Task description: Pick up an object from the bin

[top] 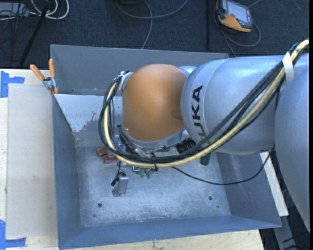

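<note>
The arm's orange cover (pixel 154 100) is seen uppermost, over the middle of the bin (pixel 68 191), and cables (pixel 107 134) are looped round the wrist below it. The gripper (pixel 120 184) is lowered to the bin floor, left of centre. Whether it is open or closed, and what if anything is held, cannot be told. A brown piece (pixel 102 152) is found near it, toward the back left. Small green bits (pixel 144 174) are seen just right of it, under the wrist.
</note>
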### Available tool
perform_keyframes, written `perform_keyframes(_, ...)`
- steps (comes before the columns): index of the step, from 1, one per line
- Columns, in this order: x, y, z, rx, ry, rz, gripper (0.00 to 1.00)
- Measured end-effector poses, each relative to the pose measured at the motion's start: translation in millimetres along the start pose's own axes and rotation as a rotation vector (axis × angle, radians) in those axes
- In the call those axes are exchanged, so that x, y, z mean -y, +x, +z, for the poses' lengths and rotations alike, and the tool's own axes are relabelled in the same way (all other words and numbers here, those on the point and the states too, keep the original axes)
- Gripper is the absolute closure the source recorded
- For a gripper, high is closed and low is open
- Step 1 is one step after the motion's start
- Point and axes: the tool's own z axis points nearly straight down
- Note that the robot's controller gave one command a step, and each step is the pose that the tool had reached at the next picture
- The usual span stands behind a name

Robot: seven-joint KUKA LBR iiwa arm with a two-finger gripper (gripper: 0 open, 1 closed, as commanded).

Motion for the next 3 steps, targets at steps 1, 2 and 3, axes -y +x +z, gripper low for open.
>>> perform_keyframes(1,33,-91.8,138,0.008,-0.002,-0.066,0.0)
perform_keyframes(2,55,-91.8,102,0.012,-0.003,-0.032,0.0)
perform_keyframes(3,72,-89.6,104,0.007,-0.003,0.079,0.0)
